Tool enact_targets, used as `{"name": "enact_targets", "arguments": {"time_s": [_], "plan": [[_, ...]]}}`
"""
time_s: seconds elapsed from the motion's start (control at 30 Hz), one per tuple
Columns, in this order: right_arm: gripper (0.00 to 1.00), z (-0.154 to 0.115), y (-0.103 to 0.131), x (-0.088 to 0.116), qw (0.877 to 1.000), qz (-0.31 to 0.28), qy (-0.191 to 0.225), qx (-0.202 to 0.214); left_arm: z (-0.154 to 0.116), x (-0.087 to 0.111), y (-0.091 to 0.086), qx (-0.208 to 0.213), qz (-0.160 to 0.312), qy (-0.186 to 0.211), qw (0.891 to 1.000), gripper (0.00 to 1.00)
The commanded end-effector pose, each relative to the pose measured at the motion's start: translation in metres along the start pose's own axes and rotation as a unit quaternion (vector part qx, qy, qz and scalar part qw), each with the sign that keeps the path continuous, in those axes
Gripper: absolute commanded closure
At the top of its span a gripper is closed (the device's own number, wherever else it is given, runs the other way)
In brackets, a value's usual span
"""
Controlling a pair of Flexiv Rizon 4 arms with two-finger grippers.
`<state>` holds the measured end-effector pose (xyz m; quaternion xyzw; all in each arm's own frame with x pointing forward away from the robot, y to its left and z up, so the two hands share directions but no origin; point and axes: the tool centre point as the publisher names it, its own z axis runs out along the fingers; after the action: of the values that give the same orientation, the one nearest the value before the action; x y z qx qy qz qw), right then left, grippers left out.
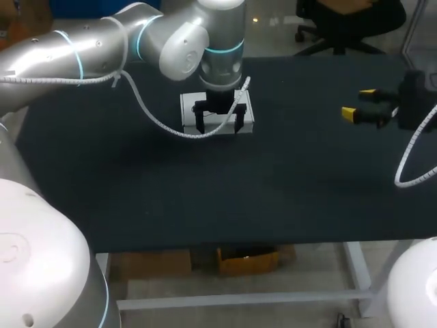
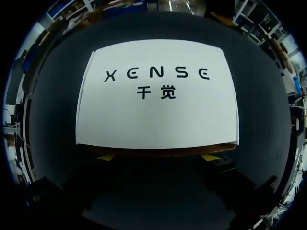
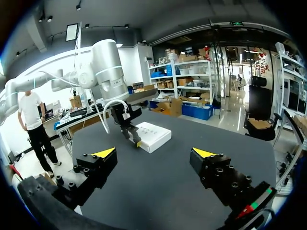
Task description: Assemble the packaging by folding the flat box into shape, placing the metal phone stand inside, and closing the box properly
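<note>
The white box [image 2: 158, 110] lay flat on the dark table [image 1: 273, 191], near the far side, a bit left of the middle; its lid was down and looked nearly shut, with a thin brown line showing along the near edge; the metal stand could not be seen, so I cannot tell if it was inside. The left gripper [image 1: 218, 128] stood right over that near edge, pointing down, its 2 fingers apart with 1 yellow tip near each front corner; it was not squeezing the box. The right gripper [image 3: 154, 153] hung over the table well apart from the box, its 2 fingers spread wide with nothing between them. The step looked like pressing the lid closed; it would go best with both tips level, a soft push straight down, and no shove that slides the box away.
</note>
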<state>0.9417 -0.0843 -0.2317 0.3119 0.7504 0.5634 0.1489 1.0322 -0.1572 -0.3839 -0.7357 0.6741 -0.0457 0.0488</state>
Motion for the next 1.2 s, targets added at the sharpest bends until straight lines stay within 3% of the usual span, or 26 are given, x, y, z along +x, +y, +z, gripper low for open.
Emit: {"name": "enact_targets", "arguments": {"time_s": [0.03,0.63,1.03,1.2], "plan": [[0.00,-0.001,-0.001,0.000,1.000,-0.001,0.002,-0.003,0.005,0.001,-0.019,-0.014,0.003,0.000,1.000,0.00],[0.00,-0.001,-0.001,0.000,1.000,-0.001,0.002,-0.003,0.010,-0.005,-0.088,-0.014,0.002,-0.004,1.000,0.00],[0.00,-0.001,-0.001,0.000,1.000,-0.001,0.002,-0.003,0.014,-0.004,-0.121,-0.010,-0.001,-0.020,1.000,0.00],[0.00,-0.001,-0.001,0.000,1.000,-0.001,0.002,-0.003,0.007,-0.006,-0.125,-0.001,-0.003,-0.014,1.000,0.00]]}}
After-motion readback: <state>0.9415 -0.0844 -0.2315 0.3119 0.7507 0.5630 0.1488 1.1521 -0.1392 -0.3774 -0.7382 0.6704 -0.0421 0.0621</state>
